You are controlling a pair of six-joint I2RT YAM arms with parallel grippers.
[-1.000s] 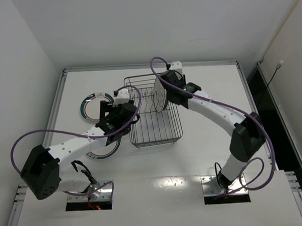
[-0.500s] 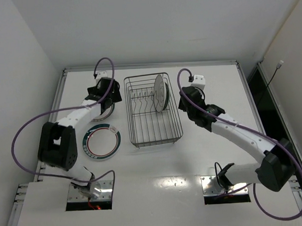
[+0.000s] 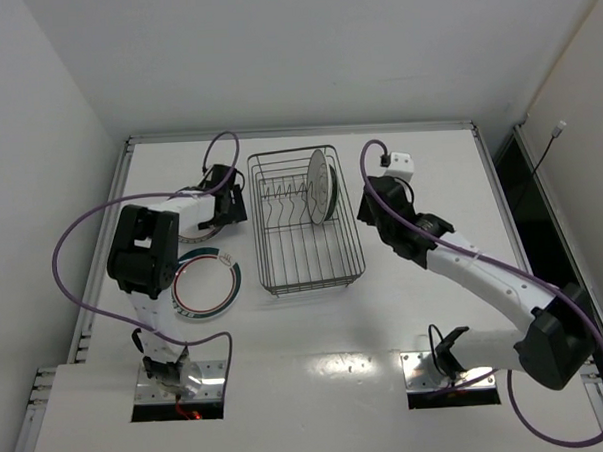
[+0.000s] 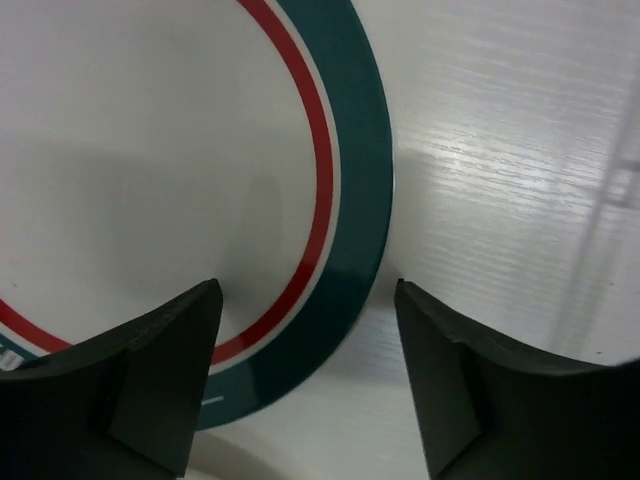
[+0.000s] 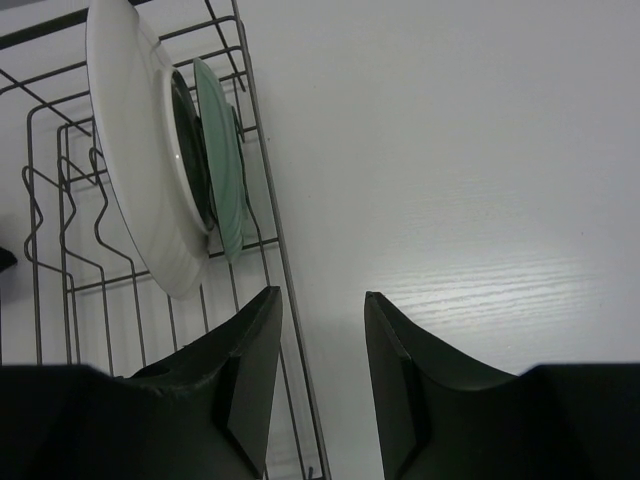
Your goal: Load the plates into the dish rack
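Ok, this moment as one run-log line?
rack: white plate, teal plate upright | table: near green-banded plate | left claw: open over rim of far green-banded plate | right claw: open, empty

Dark wire dish rack [image 3: 308, 236] — thin metal, slightly shiny. White plate [image 5: 140, 170] and banded plate [image 4: 150, 150] look glossy, glazed. Counter [image 4: 500, 180] — smooth white, faint grain, soft sheen.
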